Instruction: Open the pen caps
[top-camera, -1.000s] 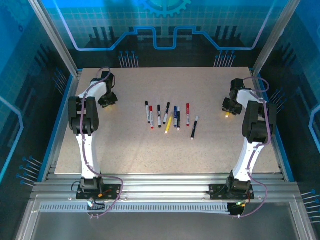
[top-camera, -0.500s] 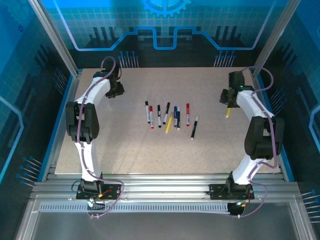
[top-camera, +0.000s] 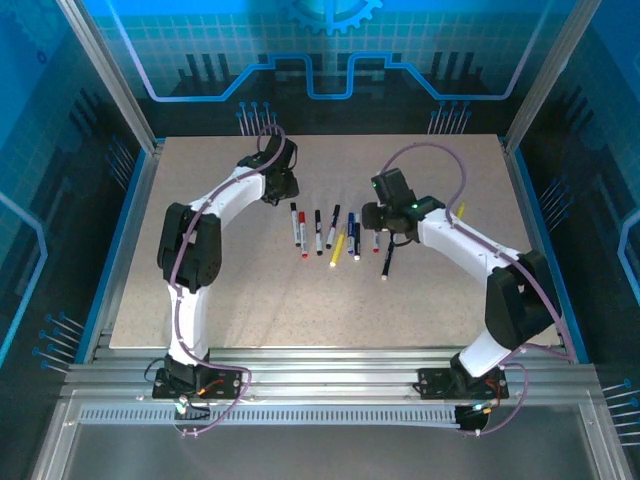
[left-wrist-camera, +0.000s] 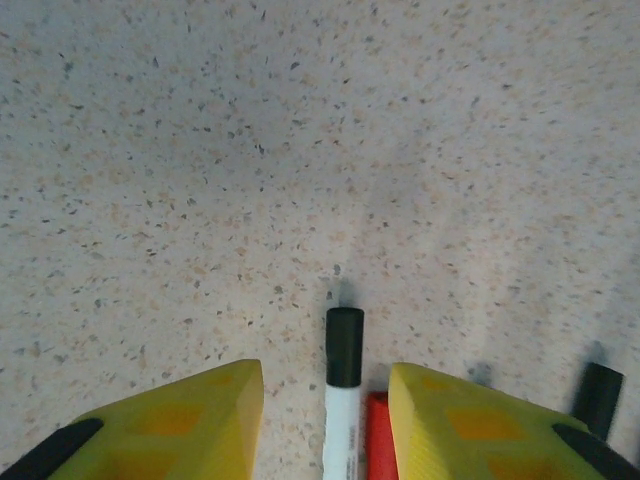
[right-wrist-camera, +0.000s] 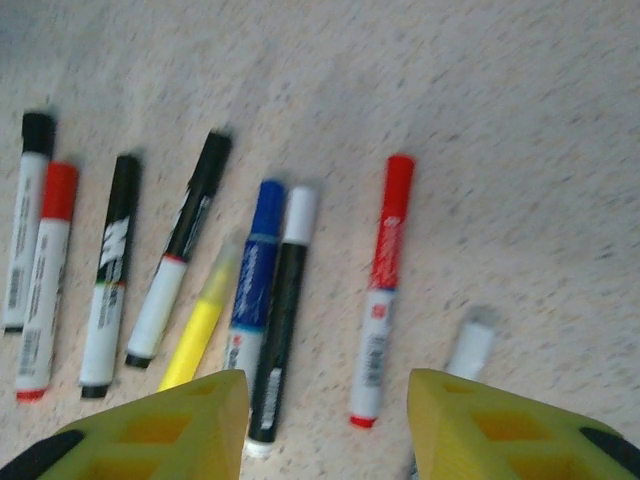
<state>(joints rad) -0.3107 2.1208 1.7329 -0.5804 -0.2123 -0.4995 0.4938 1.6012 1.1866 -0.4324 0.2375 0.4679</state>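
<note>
Hanging half open and empty: left gripper (left-wrist-camera: 322, 400) over a black pen cap (left-wrist-camera: 345, 346), right gripper (right-wrist-camera: 328, 405) over the pens (right-wrist-camera: 262, 262)

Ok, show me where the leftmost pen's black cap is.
In the top view the black cap tops the pen at the row's left end, beside a red cap, close to the left tool.

A black cap (left-wrist-camera: 345, 346) tops a pen (left-wrist-camera: 340, 435) that runs off the picture's bottom. A red cap (left-wrist-camera: 377, 438) peeks from behind a yellow finger (left-wrist-camera: 470, 430). In the right wrist view the pens (right-wrist-camera: 255, 285) look blurry.
</note>
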